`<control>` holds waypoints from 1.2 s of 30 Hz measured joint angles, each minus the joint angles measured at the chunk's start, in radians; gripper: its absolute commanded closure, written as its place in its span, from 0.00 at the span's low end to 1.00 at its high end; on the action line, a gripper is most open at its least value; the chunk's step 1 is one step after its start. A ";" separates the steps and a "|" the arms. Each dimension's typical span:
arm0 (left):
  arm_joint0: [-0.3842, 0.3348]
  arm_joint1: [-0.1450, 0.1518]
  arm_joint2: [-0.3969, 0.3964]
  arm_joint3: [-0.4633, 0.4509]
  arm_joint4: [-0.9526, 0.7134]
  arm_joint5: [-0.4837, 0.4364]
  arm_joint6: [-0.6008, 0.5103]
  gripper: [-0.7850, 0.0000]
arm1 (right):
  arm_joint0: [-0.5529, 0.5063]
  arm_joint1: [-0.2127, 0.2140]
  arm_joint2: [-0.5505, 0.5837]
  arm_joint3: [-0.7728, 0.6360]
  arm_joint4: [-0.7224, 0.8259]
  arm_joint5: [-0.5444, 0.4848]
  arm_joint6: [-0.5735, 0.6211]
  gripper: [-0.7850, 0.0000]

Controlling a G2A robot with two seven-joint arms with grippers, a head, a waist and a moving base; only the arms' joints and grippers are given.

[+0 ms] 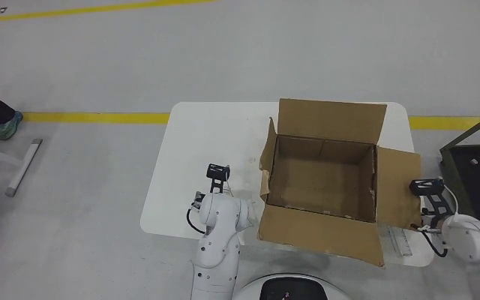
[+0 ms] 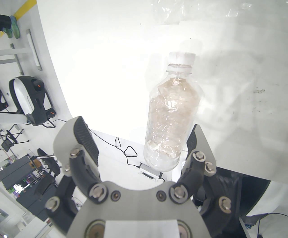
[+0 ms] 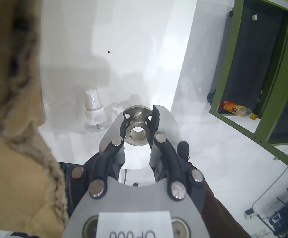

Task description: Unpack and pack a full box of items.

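The open cardboard box [image 1: 322, 180] stands on the right half of the white table [image 1: 202, 135], its inside bare brown. A clear plastic bottle [image 2: 173, 112] with a white cap lies on the table. Its base rests between the fingers of my left gripper [image 2: 138, 126], close to one finger pad [image 2: 191, 139]. That gripper is open and sits left of the box [image 1: 218, 173]. My right gripper [image 3: 139, 112] is shut on a metal flanged ring [image 3: 137, 133], beside the box's right flap [image 1: 427, 186].
A clear spray bottle [image 3: 93, 110] with a white pump lies on the table to the left of the metal ring. The box's frayed flap [image 3: 20, 112] is close beside the right gripper. Crumpled clear film [image 2: 171, 13] lies farther off. A green cart [image 3: 247, 67] stands off the table's right edge.
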 measured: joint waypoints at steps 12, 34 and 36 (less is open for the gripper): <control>0.000 0.000 0.000 0.000 0.000 0.000 0.000 0.00 | 0.011 0.006 -0.026 0.031 -0.020 0.003 -0.009 1.00; 0.000 0.000 0.000 0.000 0.000 0.000 0.000 0.00 | 0.029 0.013 -0.076 0.068 -0.056 0.016 -0.015 0.80; 0.000 0.000 0.000 0.000 0.000 0.000 0.000 0.00 | 0.031 0.014 -0.080 0.070 -0.056 0.015 -0.012 0.76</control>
